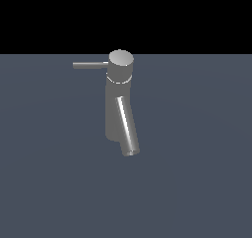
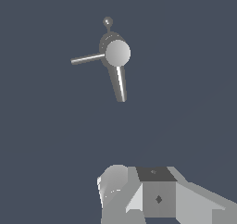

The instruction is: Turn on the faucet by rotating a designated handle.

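- Faucet (image 1: 119, 109), grey and metallic, stands upright on a flat dark blue-grey surface (image 1: 197, 183), near the middle of the exterior view.
- Its upright cylindrical body carries a round, flat-topped cap (image 1: 120, 58) at the top.
- Handle (image 1: 90, 65), a thin straight rod, sticks out sideways from the cap toward the exterior view's left, roughly level with the surface and much slimmer than the spout.
- Spout (image 1: 127, 126), a thicker tube, slants down from below the cap toward the camera and slightly to the exterior view's right; its open end hangs above the surface without touching it.
- The wrist view looks down on the same faucet (image 2: 116, 56): the cap's round top shows as a pale disc, with the handle (image 2: 87, 59) and the spout (image 2: 120, 83) spreading out from it in different directions.
- A small rounded knob (image 2: 108, 21) shows just beyond the cap in that view; what it is cannot be told.
- Pale grey and white blocky parts of the robot's hand (image 2: 157, 195) fill the near edge of the wrist view, well apart from the faucet.
- The fingers are not clearly seen in either view, so I cannot tell whether they are spread or pressed together.
- No container appears in either view.
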`<state>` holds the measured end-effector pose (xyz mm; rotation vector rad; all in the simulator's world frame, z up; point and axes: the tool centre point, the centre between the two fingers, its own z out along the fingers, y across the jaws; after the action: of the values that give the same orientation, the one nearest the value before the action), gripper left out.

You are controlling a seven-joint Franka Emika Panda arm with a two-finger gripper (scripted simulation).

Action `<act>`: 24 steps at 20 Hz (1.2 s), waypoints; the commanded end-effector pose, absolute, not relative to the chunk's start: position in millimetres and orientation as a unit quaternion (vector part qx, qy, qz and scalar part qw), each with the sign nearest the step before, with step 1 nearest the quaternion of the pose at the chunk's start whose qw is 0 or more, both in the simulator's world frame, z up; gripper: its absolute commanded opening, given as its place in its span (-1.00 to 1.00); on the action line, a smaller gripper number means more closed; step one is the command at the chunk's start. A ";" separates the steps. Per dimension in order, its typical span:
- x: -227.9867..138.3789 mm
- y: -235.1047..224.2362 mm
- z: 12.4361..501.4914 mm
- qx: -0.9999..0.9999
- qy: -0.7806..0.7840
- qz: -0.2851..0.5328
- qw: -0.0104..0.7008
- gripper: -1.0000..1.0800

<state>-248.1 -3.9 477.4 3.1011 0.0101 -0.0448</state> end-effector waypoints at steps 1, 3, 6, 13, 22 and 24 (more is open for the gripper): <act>-248.1 -3.9 477.4 1.000 0.003 -0.014 0.020 -1.00; -248.1 -3.6 476.9 1.000 0.002 -0.014 0.020 -1.00; -247.7 -2.1 474.3 1.000 -0.005 -0.012 0.017 -1.00; -244.7 6.4 459.2 0.999 -0.046 0.001 0.000 -1.00; -232.8 27.8 423.9 0.988 -0.145 0.031 -0.040 -1.00; -228.4 33.7 414.7 0.983 -0.171 0.039 -0.051 -1.00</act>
<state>-231.5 29.5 421.7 3.1887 -0.4874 0.1074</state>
